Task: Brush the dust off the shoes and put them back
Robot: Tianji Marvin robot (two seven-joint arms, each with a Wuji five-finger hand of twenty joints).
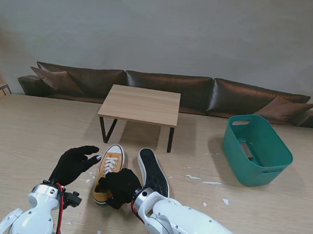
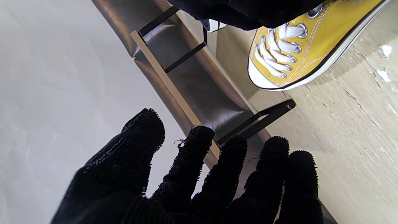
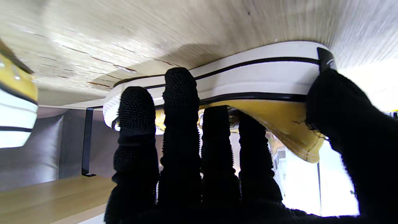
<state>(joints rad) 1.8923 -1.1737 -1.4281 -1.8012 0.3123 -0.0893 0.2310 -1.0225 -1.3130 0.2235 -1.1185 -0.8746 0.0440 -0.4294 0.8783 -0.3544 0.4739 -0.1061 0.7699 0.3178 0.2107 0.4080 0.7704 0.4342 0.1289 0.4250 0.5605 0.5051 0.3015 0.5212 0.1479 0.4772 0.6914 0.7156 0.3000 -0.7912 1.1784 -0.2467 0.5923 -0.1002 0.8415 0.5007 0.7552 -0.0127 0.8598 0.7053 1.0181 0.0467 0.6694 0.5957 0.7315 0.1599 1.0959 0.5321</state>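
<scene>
Pale wood table (image 1: 30,134) carries a small shelf (image 1: 141,104) at the far side, probably the shoes' home. Near me, the upright yellow shoe (image 1: 111,162) is grasped at its heel by the right hand (image 1: 119,187), steadying it; the other shoe (image 1: 153,171) lies sole-up just right. The left hand (image 1: 72,163), fingers spread and holding nothing, hovers beside the laces, likely to brush.

2 shoes (image 1: 109,167) (image 1: 153,172), 1 small table (image 1: 141,104), 1 green bin (image 1: 257,150), 2 hands (image 1: 75,162) (image 1: 119,187).

Wooden table (image 1: 30,134) bears shoes (image 1: 153,172), basin (image 1: 257,149), bench (image 1: 141,105).
</scene>
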